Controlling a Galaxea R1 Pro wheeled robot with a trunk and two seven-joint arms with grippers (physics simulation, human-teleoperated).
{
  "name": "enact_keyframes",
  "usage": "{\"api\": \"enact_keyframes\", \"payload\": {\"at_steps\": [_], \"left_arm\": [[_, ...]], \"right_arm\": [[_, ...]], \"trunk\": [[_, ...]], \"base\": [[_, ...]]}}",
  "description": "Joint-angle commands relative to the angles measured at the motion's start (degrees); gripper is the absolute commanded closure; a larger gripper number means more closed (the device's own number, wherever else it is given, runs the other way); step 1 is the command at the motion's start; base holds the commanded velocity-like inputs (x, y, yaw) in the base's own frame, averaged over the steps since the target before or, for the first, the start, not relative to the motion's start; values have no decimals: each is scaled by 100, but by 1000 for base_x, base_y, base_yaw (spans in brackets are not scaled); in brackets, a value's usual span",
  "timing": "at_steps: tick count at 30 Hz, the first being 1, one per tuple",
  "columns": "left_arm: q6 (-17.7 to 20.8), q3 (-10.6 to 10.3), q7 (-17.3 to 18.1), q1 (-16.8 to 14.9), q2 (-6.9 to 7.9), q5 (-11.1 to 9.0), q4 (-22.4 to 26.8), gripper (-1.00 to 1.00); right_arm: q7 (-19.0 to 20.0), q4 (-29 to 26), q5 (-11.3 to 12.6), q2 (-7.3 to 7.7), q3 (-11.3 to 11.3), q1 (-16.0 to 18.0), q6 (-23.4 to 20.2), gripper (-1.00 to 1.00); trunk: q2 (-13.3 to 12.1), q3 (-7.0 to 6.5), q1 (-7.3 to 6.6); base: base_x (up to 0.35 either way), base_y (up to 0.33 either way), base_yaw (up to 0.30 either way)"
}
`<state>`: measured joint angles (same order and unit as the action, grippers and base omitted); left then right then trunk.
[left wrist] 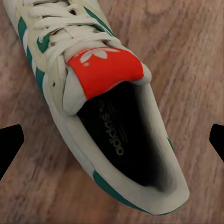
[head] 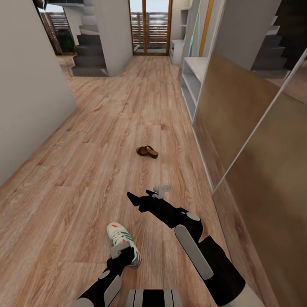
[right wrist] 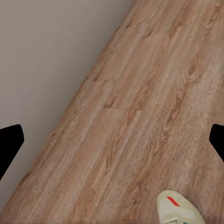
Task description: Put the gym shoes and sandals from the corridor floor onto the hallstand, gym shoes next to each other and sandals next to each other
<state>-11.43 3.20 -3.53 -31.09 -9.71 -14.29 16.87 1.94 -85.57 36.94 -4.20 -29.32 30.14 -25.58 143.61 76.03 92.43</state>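
One white gym shoe [head: 120, 239] with green stripes and a red tongue lies on the wood floor [head: 106, 128] close in front of me. My left gripper [head: 124, 258] hangs right over its heel. In the left wrist view the gym shoe [left wrist: 100, 70] sits between the wide-apart fingertips of the open left gripper [left wrist: 112, 140]. My right gripper [head: 133, 199] hovers open over bare floor, and its wrist view catches the shoe's toe [right wrist: 179, 207]. A dark brown sandal [head: 147, 151] lies farther up the corridor. The light grey hallstand [head: 198, 64] stands along the right wall.
Mirrored sliding doors [head: 256, 149] line the right side. A grey wall [head: 30, 85] bounds the left. A staircase [head: 89, 51] rises at the back left, and a glazed door [head: 149, 25] closes the corridor's far end.
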Motion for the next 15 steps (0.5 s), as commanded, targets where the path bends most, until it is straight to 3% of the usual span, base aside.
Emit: {"api": "enact_keyframes", "payload": {"at_steps": [1, 8, 15], "left_arm": [[-15, 31, 1, -2, -5, 6, -2, -100], [-17, 31, 1, -2, -5, 6, 26, -100], [-18, 38, -6, -2, -29, -102, 67, -100]], "right_arm": [[8, -3, 15, -1, 5, 2, -26, -100], [8, -10, 15, -1, 5, 2, -26, -100], [8, -9, 15, -1, 7, 2, -26, -100]], "trunk": [[2, 12, -1], [10, 158, 14], [10, 185, 14]], "base": [[0, 0, 0], [0, 0, 0], [0, 0, 0]]}}
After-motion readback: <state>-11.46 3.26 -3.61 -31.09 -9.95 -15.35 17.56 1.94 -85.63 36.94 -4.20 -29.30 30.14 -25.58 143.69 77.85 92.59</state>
